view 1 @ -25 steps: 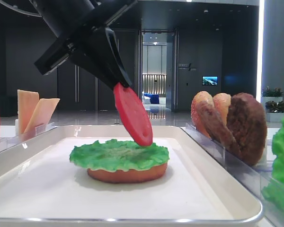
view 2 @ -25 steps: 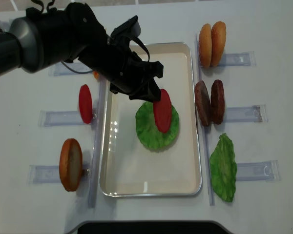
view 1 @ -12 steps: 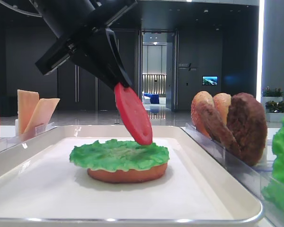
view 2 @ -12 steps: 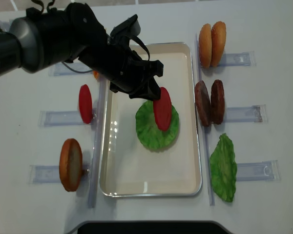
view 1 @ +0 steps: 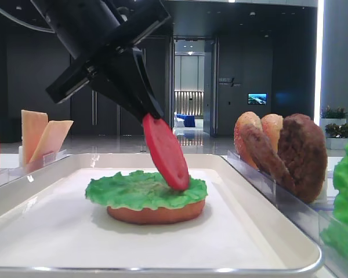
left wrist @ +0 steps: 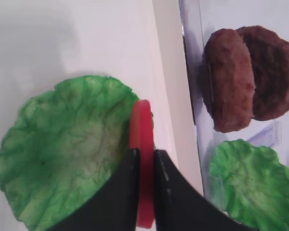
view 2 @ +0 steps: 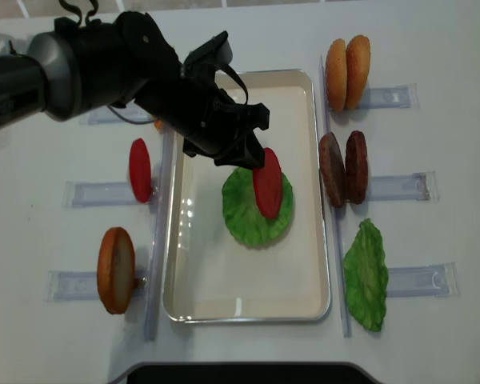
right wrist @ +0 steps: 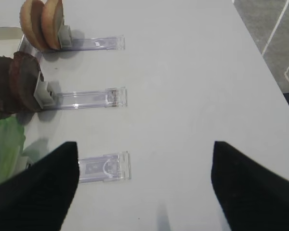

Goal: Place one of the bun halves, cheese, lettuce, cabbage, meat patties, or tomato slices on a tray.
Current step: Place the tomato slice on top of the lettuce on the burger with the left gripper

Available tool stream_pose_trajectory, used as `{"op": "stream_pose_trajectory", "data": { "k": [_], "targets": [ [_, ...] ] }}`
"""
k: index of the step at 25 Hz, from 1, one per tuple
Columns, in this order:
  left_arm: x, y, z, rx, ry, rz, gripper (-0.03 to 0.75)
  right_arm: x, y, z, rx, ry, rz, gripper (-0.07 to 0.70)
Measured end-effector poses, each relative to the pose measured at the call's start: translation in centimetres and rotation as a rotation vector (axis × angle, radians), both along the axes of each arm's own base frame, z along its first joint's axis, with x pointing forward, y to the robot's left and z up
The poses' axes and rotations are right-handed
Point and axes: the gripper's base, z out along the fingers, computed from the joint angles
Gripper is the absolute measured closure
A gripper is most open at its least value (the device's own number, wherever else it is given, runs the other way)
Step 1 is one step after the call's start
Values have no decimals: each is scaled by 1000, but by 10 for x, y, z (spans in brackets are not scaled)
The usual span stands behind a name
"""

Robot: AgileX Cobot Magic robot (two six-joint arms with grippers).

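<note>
My left gripper (left wrist: 144, 154) is shut on a red tomato slice (left wrist: 140, 126), holding it on edge and tilted over the white tray (view 2: 224, 292). The slice's (view 1: 166, 153) lower rim rests against the green lettuce (view 1: 127, 190), which lies on an orange bun half (view 1: 156, 215) in the middle of the tray (view 1: 40, 231). From above, the left gripper (view 2: 253, 157) reaches in from the left. My right gripper (right wrist: 144, 185) stands open over bare table with nothing between its fingers (right wrist: 36, 190).
Right of the tray, clear holders carry two bun halves (view 2: 347, 72), two meat patties (view 2: 344, 168) and a lettuce leaf (view 2: 366, 276). On the left stand another tomato slice (view 2: 140, 170), a bun half (view 2: 116, 270) and cheese slices (view 1: 43, 136).
The left gripper has lowered the tomato slice a little and shifted it slightly right; its bottom edge now presses on the lettuce.
</note>
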Motion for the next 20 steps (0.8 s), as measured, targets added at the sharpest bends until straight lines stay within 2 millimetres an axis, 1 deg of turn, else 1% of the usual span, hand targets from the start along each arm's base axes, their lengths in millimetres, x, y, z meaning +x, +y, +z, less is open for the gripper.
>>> {"op": "stream_pose_trajectory", "data": {
  "k": [6,9,12,17,18,20],
  "targets": [
    [-1,0,-1,11,4,-14,671,0,0,0,0,0,0,93],
    [-1,1,-2,14,9,-21,650,0,0,0,0,0,0,93],
    [-3,1,-2,19,21,-34,581,0,0,0,0,0,0,93],
    [-7,3,-4,51,48,-68,396,0,0,0,0,0,0,93],
    [-8,4,-5,65,58,-80,369,0,0,0,0,0,0,93],
    [-10,7,-6,100,76,-100,339,0,0,0,0,0,0,93]
  ]
}}
